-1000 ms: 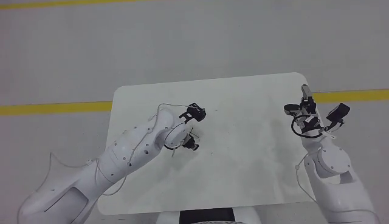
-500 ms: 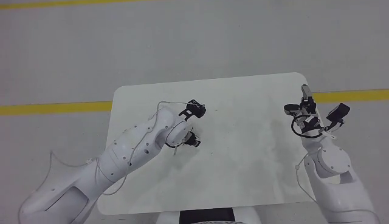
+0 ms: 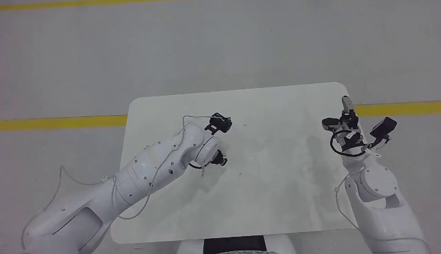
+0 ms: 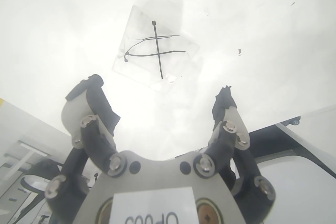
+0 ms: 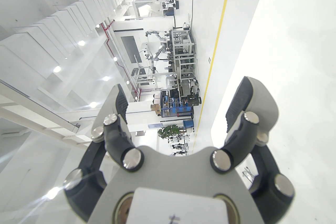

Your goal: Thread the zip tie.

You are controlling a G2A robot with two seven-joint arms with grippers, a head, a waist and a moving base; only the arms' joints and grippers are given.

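Well inside the surface [image 3: 275, 185], the left gripper [image 3: 219, 141] hangs spread, room all around; the right gripper [image 3: 365, 116], spread, is at the frame-right edge. The zip tie [image 4: 157, 49] lies straight on a clear sheet [image 4: 173, 22], head pointing away from the left gripper.

White table [image 3: 289, 178], possibly a clear sheet [image 4: 141, 67]

The top view looks down on the table [image 3: 289, 199] from high above. The left wrist camera shares that tabletop from closer in. The right wrist camera faces away from it, into the hall [image 5: 170, 51].
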